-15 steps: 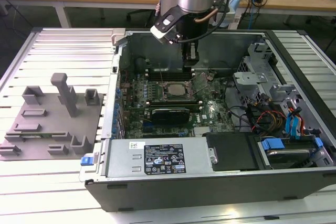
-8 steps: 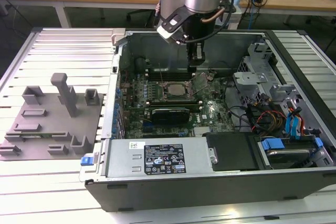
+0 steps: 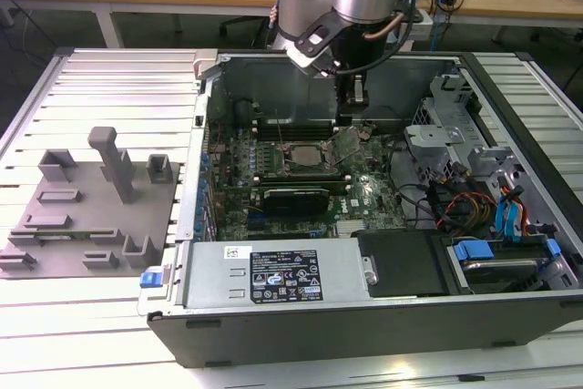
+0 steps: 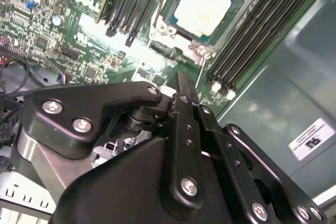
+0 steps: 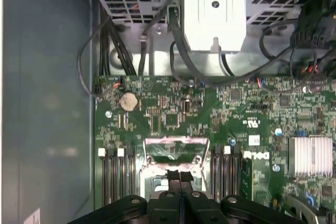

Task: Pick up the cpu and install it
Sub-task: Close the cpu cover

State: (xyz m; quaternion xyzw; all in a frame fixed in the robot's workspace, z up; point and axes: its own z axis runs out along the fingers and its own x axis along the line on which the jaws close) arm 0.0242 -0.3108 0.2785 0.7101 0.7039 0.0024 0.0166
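My jaws pressed together with nothing between them, hanging over the green board (image 5: 173,114) inside the open computer case (image 3: 364,334), the cpu (image 4: 202,4) lying flat in its metal socket (image 4: 163,27), apart from my jaws, the socket lid (image 5: 173,148) flipped up near my jaws

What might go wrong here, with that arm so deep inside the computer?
1. The cpu lies in the socket with no frame over it, so a bump might shift it.
2. The tool hangs close to the raised metal frame; a sideways slip might bend it.
3. Memory slots crowd both sides, leaving little room.
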